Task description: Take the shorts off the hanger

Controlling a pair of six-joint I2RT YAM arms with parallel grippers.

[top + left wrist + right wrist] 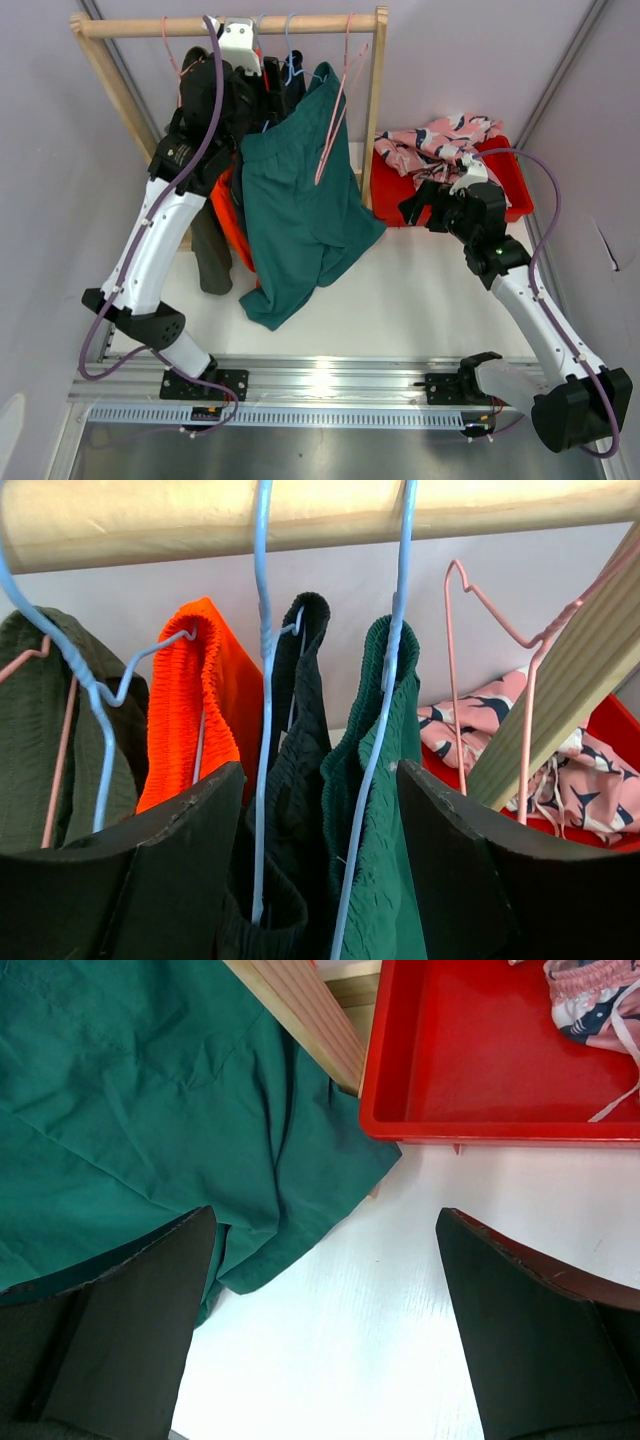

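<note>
Four pairs of shorts hang on wire hangers from the wooden rail: olive-green, orange, dark navy and teal, whose legs trail onto the table. My left gripper is raised just below the rail. In the left wrist view it is open, with the navy waistband and the teal waistband between its fingers. Olive and orange hang to the left. The pink printed shorts lie in the red bin. My right gripper is open and empty above the table.
An empty pink hanger hangs at the rail's right end, also in the left wrist view. The rack's right post stands between the teal shorts and the bin. In the right wrist view the teal fabric lies left and the bin upper right.
</note>
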